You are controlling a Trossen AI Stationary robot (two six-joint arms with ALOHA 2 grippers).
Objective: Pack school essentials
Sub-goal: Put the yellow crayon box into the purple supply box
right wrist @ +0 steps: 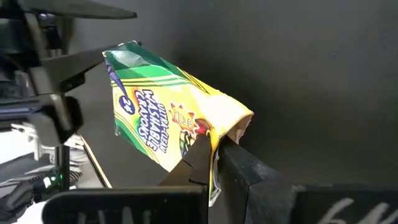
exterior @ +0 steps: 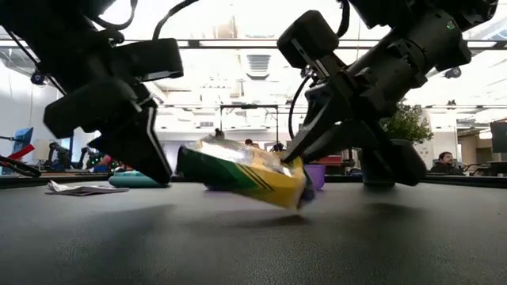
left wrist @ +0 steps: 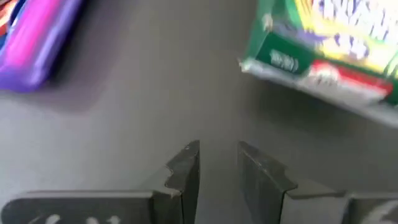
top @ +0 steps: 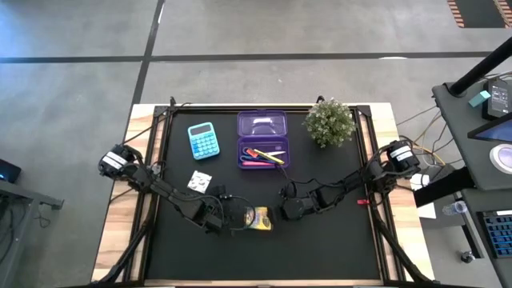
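The right gripper (right wrist: 214, 152) pinches one end of the crayon box (right wrist: 168, 121), its fingers pressed onto the cardboard flap, and in the low view that end rides off the table (exterior: 253, 245) while the box tilts, its other end higher. The box sits at lower centre of the high view (top: 258, 218), between the two arms. The left gripper (left wrist: 217, 165) hangs just beside the box's other end, its fingers a little apart and holding nothing; the box shows at the upper right of that wrist view. The step in hand looks like lifting the crayon box to carry it to the purple pencil case (top: 262, 140), which lies open at upper centre of the high view. Its lower half already holds a few thin pens or markers (top: 264, 156), pink, red and yellow; its upper half looks empty. The next move would call for raising the box clear, carrying it up-frame and keeping the grip on the soft flap from slipping. A blue calculator (top: 203, 140) lies left of the case, a potted plant (top: 330, 122) right of it, and a small white packet (top: 200, 181) below the calculator.
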